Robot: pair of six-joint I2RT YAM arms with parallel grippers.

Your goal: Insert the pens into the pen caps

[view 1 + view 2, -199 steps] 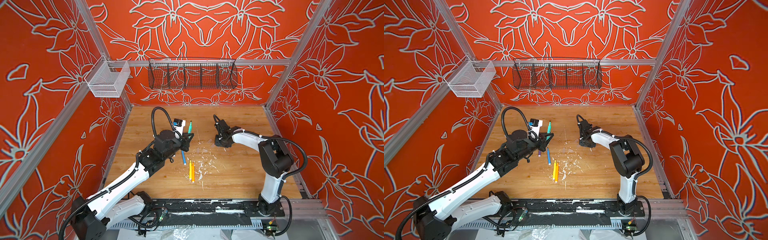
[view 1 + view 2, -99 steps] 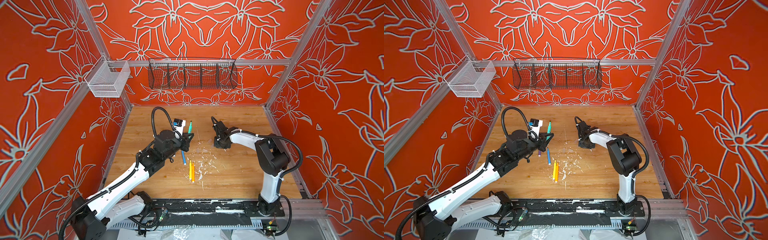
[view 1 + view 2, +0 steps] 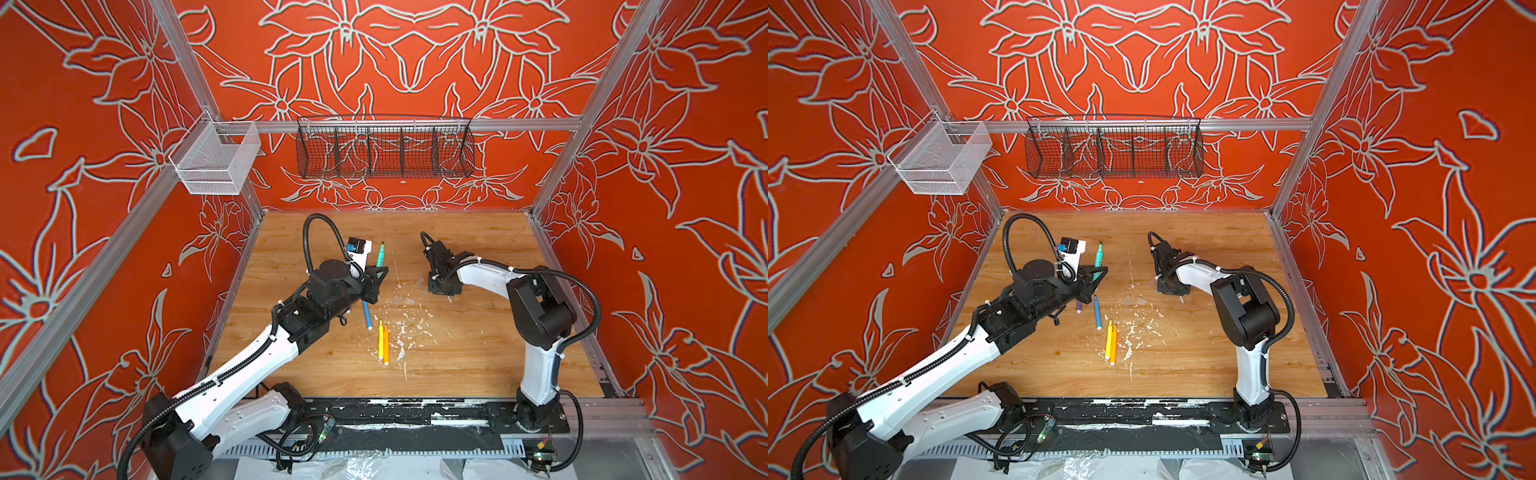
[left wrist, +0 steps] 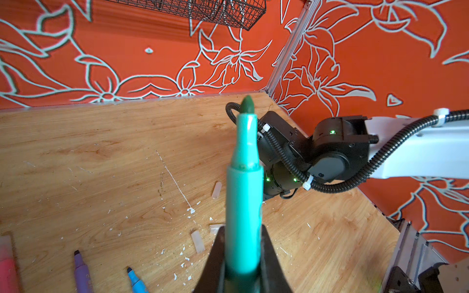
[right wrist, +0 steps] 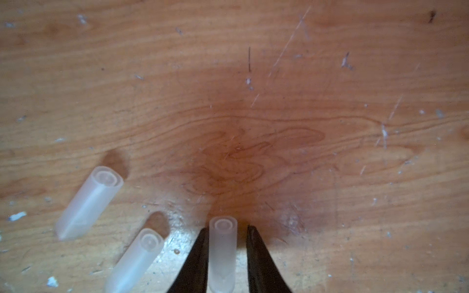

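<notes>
Left gripper (image 4: 242, 228): you clamp the green marker pen (image 4: 243, 192) by its barrel, tip jutting past the fingers | right gripper (image 5: 227, 228): narrow, translucent pen cap (image 5: 223, 248) on the table (image 5: 253, 101) between your fingers, gap beside one.

Green pen (image 4: 243, 203) — orange-red floral walls (image 3: 415, 62)

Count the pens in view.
6: green pen in the left claw; blue pen, yellow pen and orange pen on the table; purple pen and pink-red pen beneath the left arm, largely hidden from above.
</notes>
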